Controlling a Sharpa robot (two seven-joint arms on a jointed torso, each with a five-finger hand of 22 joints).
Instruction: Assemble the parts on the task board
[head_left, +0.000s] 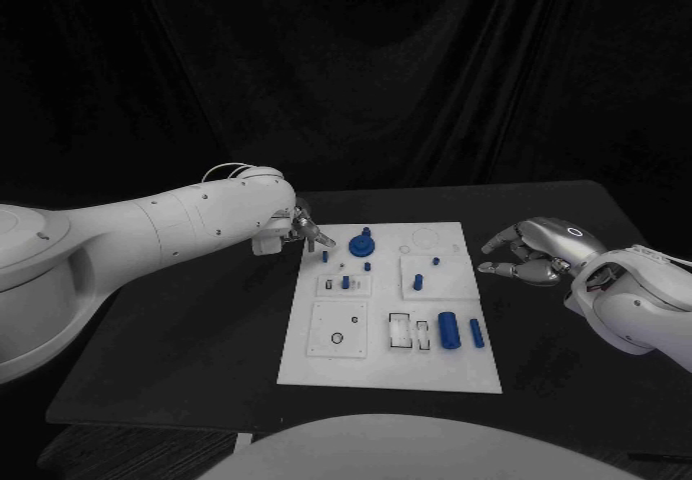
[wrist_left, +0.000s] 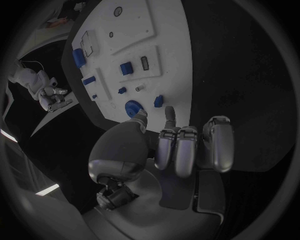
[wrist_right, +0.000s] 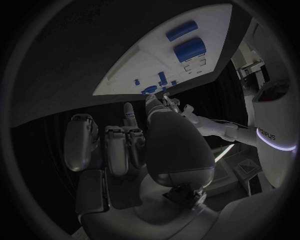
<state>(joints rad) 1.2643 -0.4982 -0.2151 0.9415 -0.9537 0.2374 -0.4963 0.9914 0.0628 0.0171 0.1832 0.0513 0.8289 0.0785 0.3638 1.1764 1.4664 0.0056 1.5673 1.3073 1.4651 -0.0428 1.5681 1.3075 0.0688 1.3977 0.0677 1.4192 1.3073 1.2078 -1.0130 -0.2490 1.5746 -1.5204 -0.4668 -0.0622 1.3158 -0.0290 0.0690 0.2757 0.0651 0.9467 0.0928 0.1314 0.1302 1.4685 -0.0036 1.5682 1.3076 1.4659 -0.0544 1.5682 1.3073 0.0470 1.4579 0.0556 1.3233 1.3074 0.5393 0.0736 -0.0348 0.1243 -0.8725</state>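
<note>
Left hand (head_left: 300, 232) sits at the task board's (head_left: 389, 372) far left corner, fingers curled in, apparently holding nothing, though the fingertips are hard to make out. On the board: round blue knob (head_left: 361, 241) near the far edge, small blue pegs (head_left: 417, 282) mid-board, two blue cylinders (head_left: 449, 330) toward the near right. Right hand (head_left: 531, 252) hovers off the board's right edge, fingers loosely curled and empty.

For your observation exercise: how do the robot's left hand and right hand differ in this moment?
The left hand reaches over the task board's far left corner, near the round blue part; the right hand hangs beside the board's right edge, over black table. Both hold nothing.
</note>
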